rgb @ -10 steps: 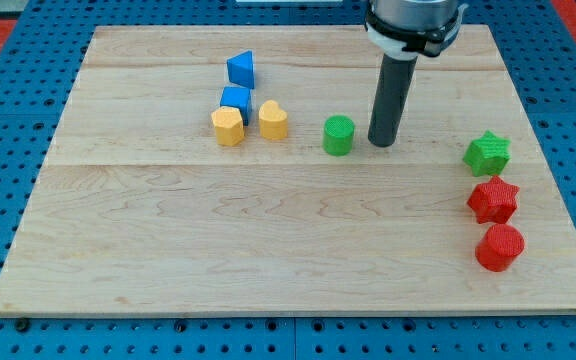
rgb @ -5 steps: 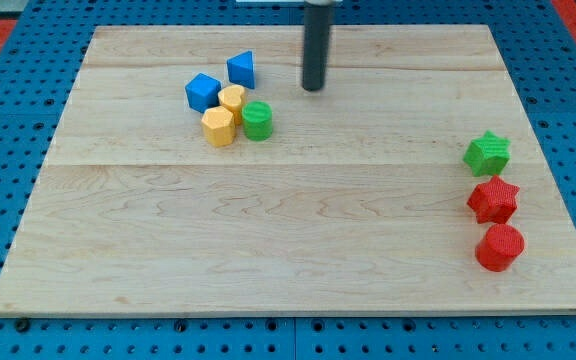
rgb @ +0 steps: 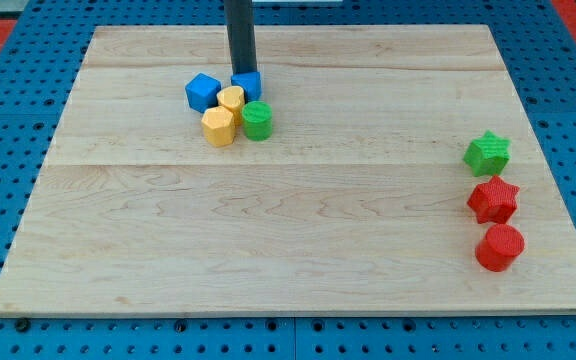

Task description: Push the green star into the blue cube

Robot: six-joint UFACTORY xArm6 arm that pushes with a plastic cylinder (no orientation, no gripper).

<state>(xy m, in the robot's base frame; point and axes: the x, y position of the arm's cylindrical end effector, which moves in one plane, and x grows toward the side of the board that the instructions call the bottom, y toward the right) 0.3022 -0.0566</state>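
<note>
My tip [rgb: 239, 73] sits near the view's top, left of centre, touching the second blue block [rgb: 249, 84], whose shape is partly hidden behind the rod. There are no fingers on this rod. Just left of it lies the blue cube [rgb: 202, 92], clustered with two yellow blocks [rgb: 231, 99] [rgb: 218, 127] and a green cylinder [rgb: 257, 120]. The green star [rgb: 487, 153] lies well apart at the counter's [rgb: 288, 240] right edge, above a red star [rgb: 493, 200] and a red cylinder [rgb: 498, 247]. No writing can be read anywhere.
</note>
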